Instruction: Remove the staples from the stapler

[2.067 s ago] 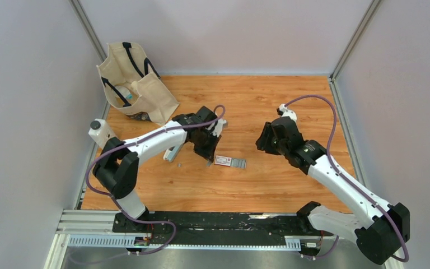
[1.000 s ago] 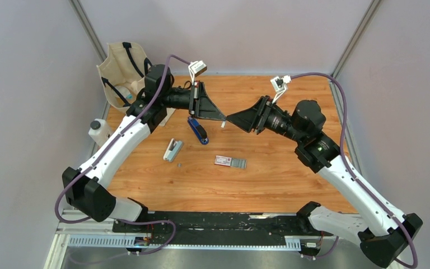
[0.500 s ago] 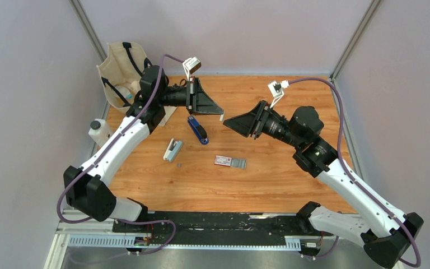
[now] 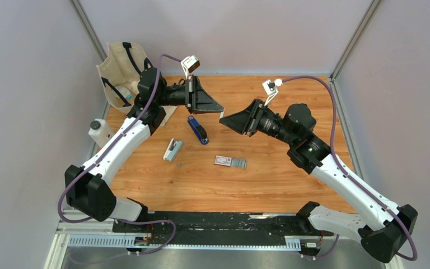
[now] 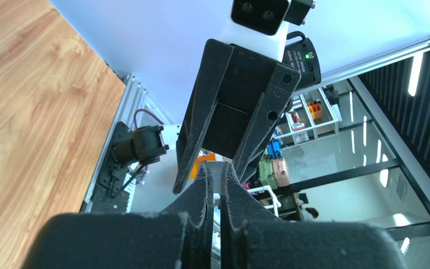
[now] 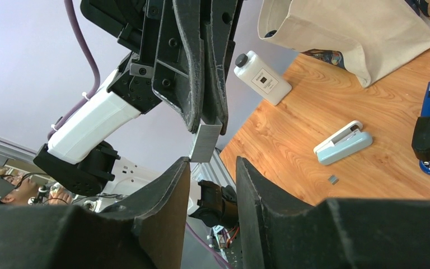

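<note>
Both arms are raised above the far middle part of the table (image 4: 280,106), and their tips almost meet. The left gripper (image 4: 221,111) is closed tight on a short grey strip of staples (image 6: 206,143), which sticks out from its fingertips. The right gripper (image 4: 221,119) has its fingers apart. In the right wrist view the free end of the strip is just at the mouth of this gap, and I cannot tell if it touches a finger.

The stapler (image 4: 173,150) lies on the table, left of the middle and under the left arm, and nothing holds it. A tiny grey piece (image 4: 179,165) lies just near it. A blue stapler (image 4: 197,129) lies farther back and to the right. Right of these a red-and-white box (image 4: 222,161) touches a grey block (image 4: 239,163). A bag (image 4: 131,84) stands at the far left corner, and a white bottle (image 4: 99,131) is at the left edge.
</note>
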Robot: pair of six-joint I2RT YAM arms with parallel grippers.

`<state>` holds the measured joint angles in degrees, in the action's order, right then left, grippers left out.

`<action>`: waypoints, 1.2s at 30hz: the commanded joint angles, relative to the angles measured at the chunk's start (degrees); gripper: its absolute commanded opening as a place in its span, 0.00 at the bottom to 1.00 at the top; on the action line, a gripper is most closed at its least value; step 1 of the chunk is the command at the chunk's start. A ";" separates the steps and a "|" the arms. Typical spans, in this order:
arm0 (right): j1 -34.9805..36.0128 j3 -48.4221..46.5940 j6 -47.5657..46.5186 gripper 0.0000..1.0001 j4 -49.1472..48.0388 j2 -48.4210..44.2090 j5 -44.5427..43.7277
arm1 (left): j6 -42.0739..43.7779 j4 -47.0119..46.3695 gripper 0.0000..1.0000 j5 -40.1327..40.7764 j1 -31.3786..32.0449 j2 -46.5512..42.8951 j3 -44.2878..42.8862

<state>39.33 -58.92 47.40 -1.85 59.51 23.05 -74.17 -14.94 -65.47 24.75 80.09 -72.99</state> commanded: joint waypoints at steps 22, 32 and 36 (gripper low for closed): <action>0.31 -2.35 2.26 0.18 -6.15 0.70 -0.55 | -1.68 -3.61 0.00 -0.01 -0.14 -1.78 1.19; 0.31 -2.87 -1.42 0.13 1.57 -1.05 -2.83 | 10.24 10.95 0.77 1.66 -0.58 -0.91 -1.88; 0.31 -4.01 -4.50 0.13 13.68 -2.20 -5.02 | 24.65 27.82 0.78 5.52 -2.42 2.07 -7.15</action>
<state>39.33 -59.68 47.22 1.65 59.48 20.82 -64.84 -3.29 -63.66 24.18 80.49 -73.91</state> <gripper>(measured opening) 0.178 0.775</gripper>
